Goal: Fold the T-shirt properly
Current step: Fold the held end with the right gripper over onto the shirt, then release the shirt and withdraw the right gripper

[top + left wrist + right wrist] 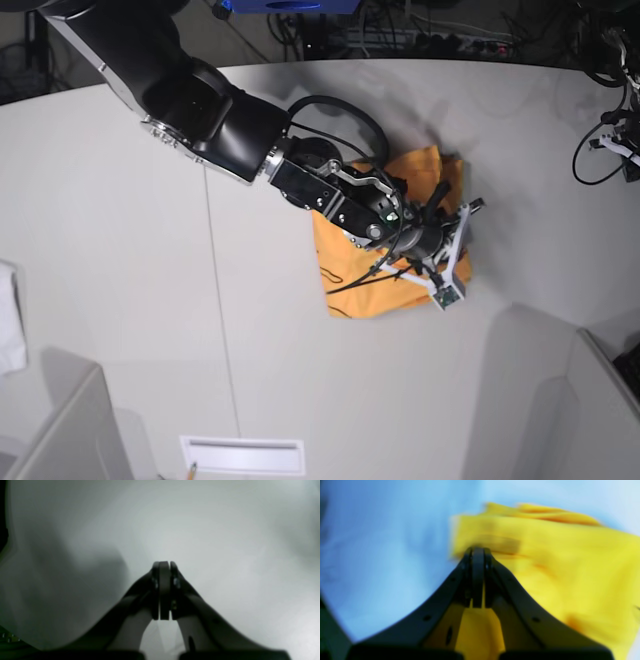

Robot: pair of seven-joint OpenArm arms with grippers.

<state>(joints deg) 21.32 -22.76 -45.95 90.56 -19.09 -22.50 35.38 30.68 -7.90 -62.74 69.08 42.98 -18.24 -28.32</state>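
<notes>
The T-shirt (350, 270) lies bunched into a compact orange pile right of the table's middle; up close it shows as blurred yellow cloth (557, 567). My right gripper (478, 551) is shut, its tips at the shirt's right edge. Whether any cloth is pinched between them I cannot tell. From the base view its arm reaches in from the upper left, and the right gripper (438, 195) hangs over the shirt's right part. My left gripper (163, 565) is shut on nothing above bare pale table (225, 542). The left arm shows at the base view's right edge.
A white cloth (8, 320) lies at the table's left edge. My left gripper and its cable show at the right edge. Grey partitions (540, 400) rise at the front corners. A white slotted plate (240, 455) sits at the front.
</notes>
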